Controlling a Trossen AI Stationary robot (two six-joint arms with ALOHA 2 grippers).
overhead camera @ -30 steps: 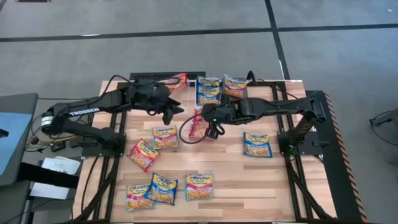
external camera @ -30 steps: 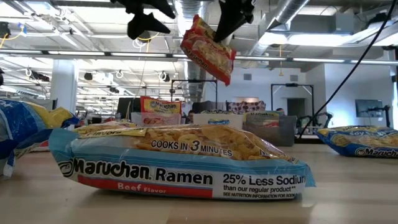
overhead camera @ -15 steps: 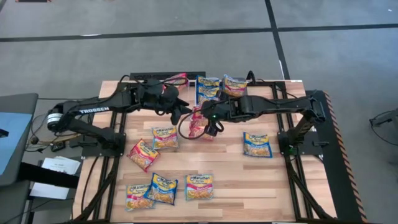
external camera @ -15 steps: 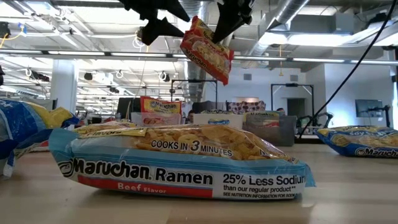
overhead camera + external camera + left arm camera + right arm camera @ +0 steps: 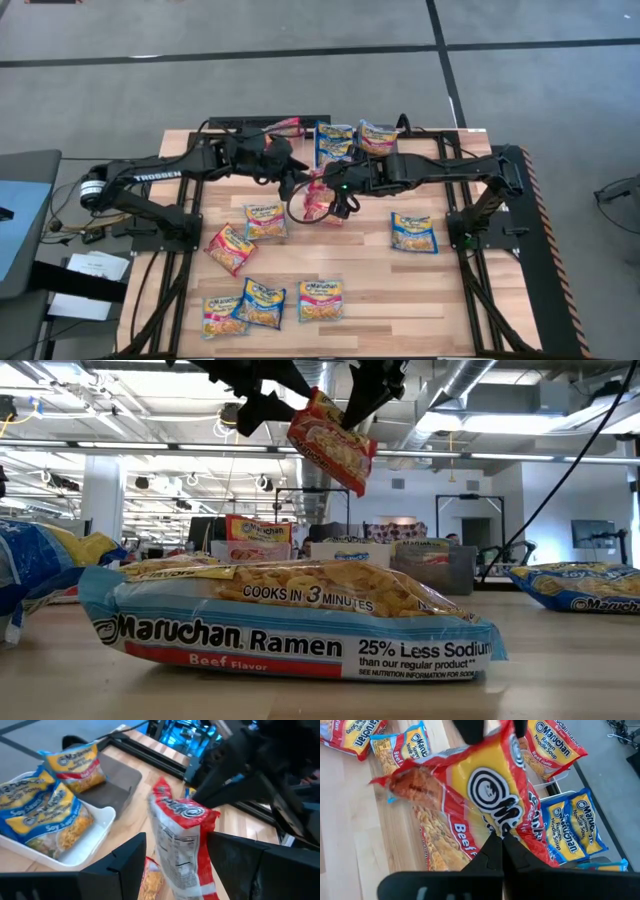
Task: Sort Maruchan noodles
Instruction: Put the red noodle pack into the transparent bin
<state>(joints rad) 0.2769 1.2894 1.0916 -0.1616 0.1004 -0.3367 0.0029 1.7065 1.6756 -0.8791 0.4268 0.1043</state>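
Seven flat, crinkly plastic ramen packets (image 5: 413,232) lie loose on the pale wooden table (image 5: 500,300) — five between six and nine o'clock, one at three o'clock, one near the middle. An eighth, the red beef packet (image 5: 318,197), hangs in the air near the middle. At twelve o'clock I make out two small rectangular bins: the white plastic bin (image 5: 97,832) with two blue packets, and the dark grey bin (image 5: 120,785) with one. One more red packet (image 5: 285,126) sits at eleven o'clock. Two dark robot arms — left arm (image 5: 150,175), right arm (image 5: 450,170).

Glossy crinkly plastic packet (image 5: 485,795); wood table (image 5: 400,290)
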